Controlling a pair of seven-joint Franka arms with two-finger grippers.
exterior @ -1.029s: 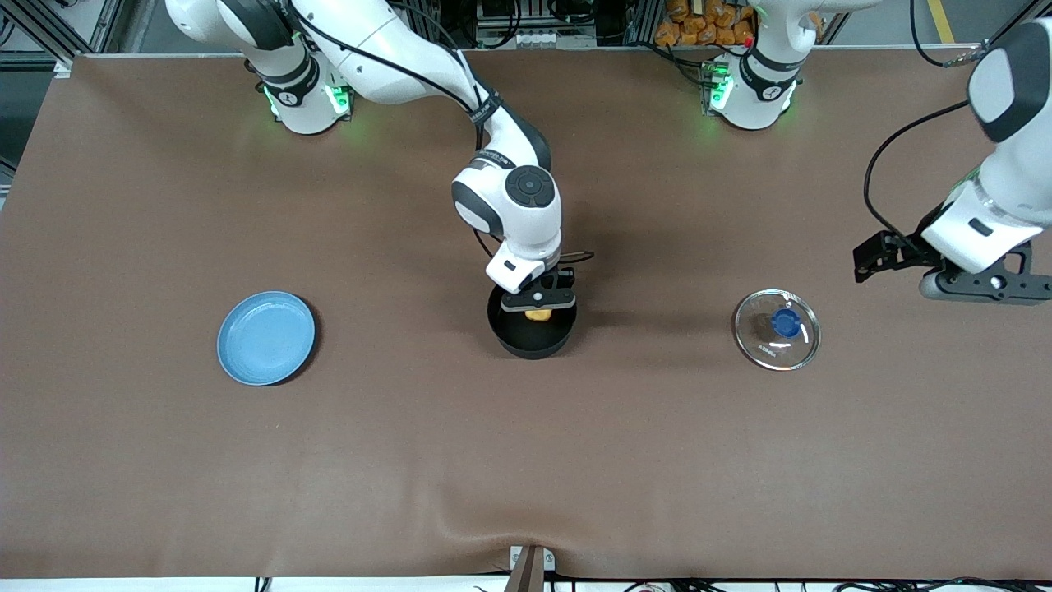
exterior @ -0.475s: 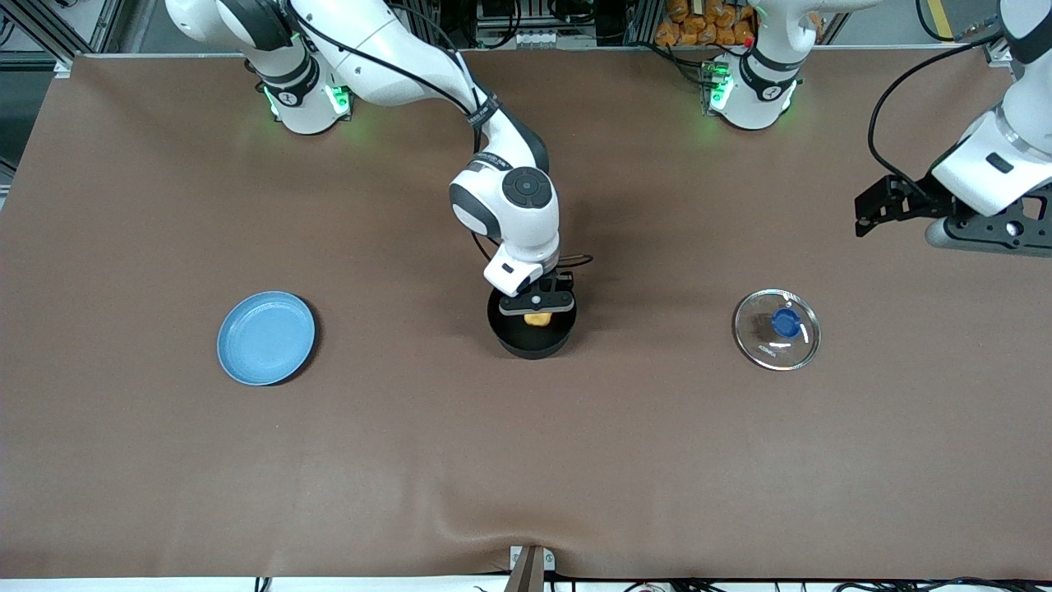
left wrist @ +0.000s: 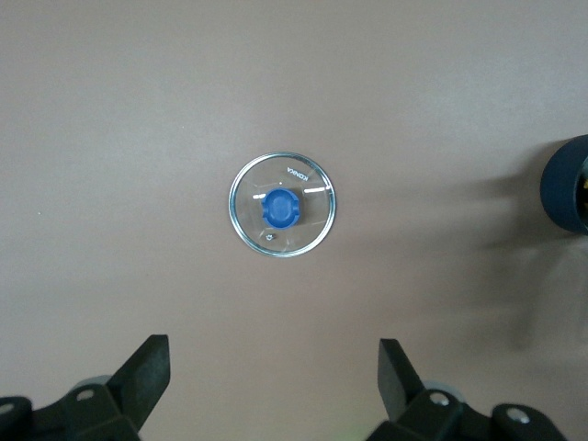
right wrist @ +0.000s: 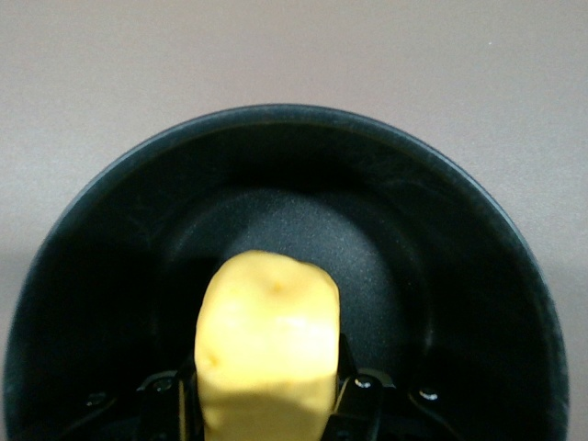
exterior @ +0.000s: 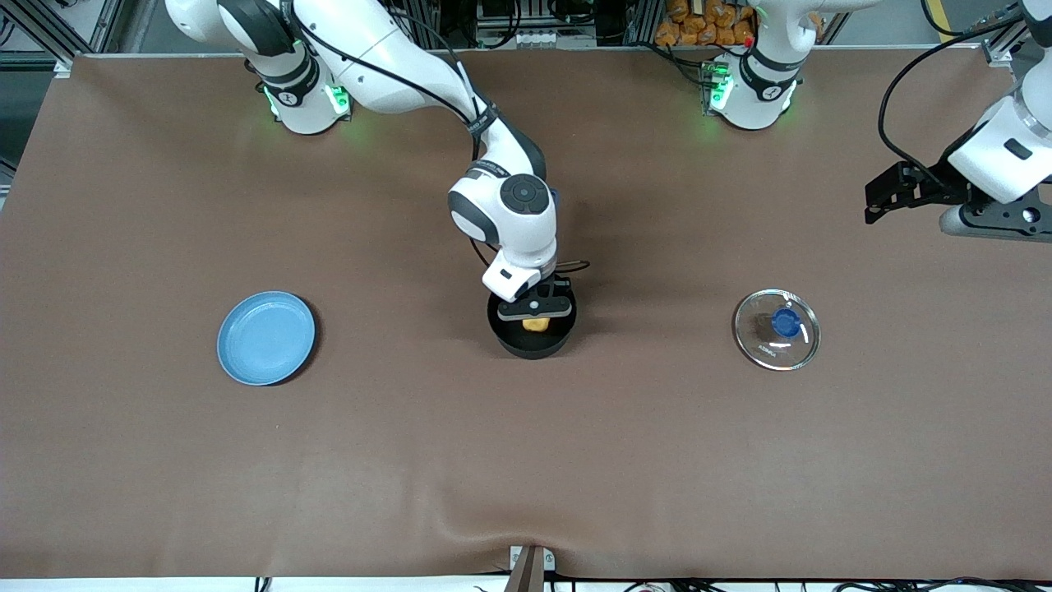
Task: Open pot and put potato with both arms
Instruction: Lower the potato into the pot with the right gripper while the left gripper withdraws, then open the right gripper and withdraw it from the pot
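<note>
The black pot (exterior: 531,339) stands open at the table's middle; its blue handle is hidden under the right arm. My right gripper (exterior: 536,319) is shut on the yellow potato (exterior: 536,324) and holds it inside the pot's mouth, above the pot's floor (right wrist: 303,220) in the right wrist view, where the potato (right wrist: 266,340) fills the space between the fingers. The glass lid with a blue knob (exterior: 777,329) lies on the table toward the left arm's end; it also shows in the left wrist view (left wrist: 283,204). My left gripper (left wrist: 273,372) is open and empty, high over the table's edge at that end (exterior: 883,197).
A flat light-blue plate (exterior: 265,337) lies toward the right arm's end of the table. The brown table cover (exterior: 526,460) has a wrinkle near the front edge.
My right gripper has lowered the potato a little deeper into the pot. My left arm has risen and drawn back toward its base, away from the lid.
</note>
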